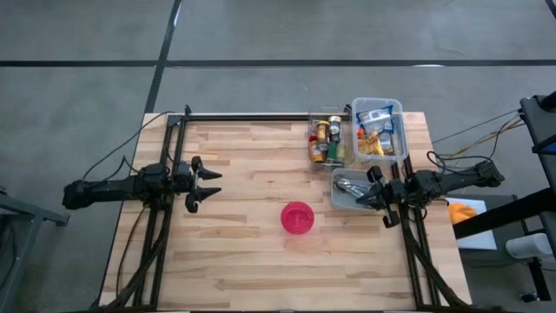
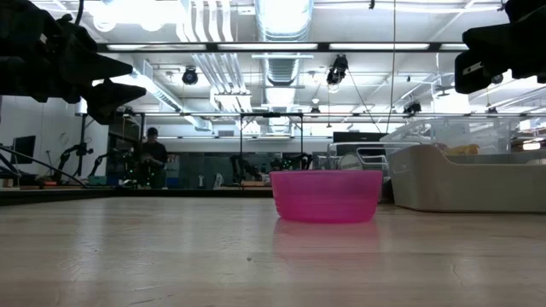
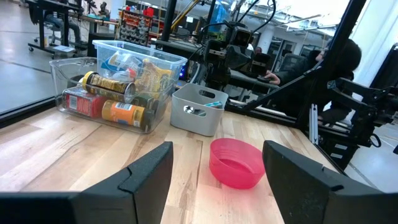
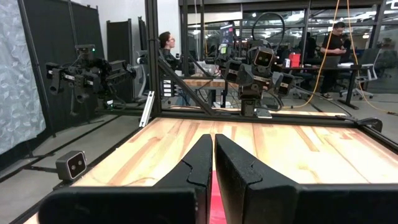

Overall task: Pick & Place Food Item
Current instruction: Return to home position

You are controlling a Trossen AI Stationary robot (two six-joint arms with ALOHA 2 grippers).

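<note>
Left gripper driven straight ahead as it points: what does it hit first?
Probably the right gripper, not the pink bowl framed between the open jaws of the left gripper in its wrist view, gray bin beyond. It hangs above the table, so it should clear the rim.

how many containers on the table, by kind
pink bowl: 1
gray bin: 1
clear bins: 2
total: 4

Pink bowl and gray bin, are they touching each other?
Apart. The high view shows a strip of bare table between the pink bowl and the gray bin; the low view shows that gap too.
</note>
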